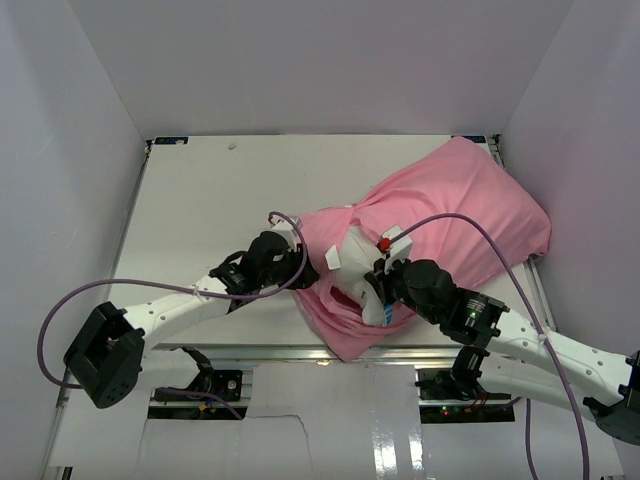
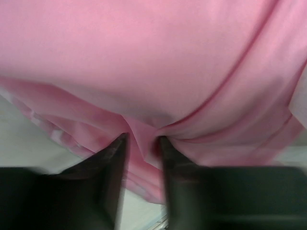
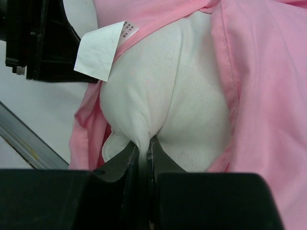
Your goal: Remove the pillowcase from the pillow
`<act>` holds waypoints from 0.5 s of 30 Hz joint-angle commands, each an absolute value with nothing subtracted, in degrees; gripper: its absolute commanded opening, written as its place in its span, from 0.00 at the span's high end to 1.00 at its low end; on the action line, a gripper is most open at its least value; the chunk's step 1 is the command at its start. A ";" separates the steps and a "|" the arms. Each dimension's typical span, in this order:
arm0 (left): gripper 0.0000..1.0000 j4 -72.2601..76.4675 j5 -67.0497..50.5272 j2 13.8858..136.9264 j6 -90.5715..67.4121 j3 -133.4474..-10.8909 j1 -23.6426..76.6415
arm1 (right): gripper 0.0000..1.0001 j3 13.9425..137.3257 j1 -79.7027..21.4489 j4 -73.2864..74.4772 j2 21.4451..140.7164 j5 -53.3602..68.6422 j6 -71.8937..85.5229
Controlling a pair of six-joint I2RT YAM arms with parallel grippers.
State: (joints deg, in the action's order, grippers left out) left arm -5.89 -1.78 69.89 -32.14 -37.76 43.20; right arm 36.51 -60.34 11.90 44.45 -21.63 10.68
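Right gripper (image 3: 143, 145) pinches pillow (image 3: 168, 96) | pillowcase (image 1: 470, 210) axis diagonal, opening toward near-left

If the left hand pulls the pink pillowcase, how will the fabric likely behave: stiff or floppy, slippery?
Probably floppy: the pillowcase puckers into folds where the left hand pinches it. Likely thin and light, since it drapes closely over the pillow pinched by the right hand. It may bunch rather than slide cleanly; folds are gathered at the opening.

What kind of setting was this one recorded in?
Probably a lab recording booth, not a home: a white table enclosed by plain white walls, with an aluminium rail at its near edge.
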 commanded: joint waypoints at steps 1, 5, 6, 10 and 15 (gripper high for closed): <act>0.69 -2.29 1.29 71.36 -31.55 -41.22 42.98 | 0.92 36.30 -60.21 5.71 42.28 -20.91 11.16; 1.00 -7.44 8.87 71.71 -35.23 -43.05 40.97 | 0.92 36.47 -60.12 8.34 39.38 -24.95 13.79; 1.00 -8.34 9.40 71.89 -35.68 -43.50 39.91 | 0.92 37.00 -60.20 9.57 38.68 -25.92 14.15; 1.00 -7.83 7.66 71.28 -35.95 -42.54 31.74 | 0.92 38.76 -60.12 14.75 31.67 -30.57 14.94; 1.00 -7.12 6.33 69.44 -36.04 -43.06 25.59 | 0.92 39.64 -60.12 18.80 24.79 -33.92 15.56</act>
State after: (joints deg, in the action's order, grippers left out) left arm -6.39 1.52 71.68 -36.58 -41.76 29.93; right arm 35.29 -60.38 17.98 28.95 -27.55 14.44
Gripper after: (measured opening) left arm 0.023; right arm 0.110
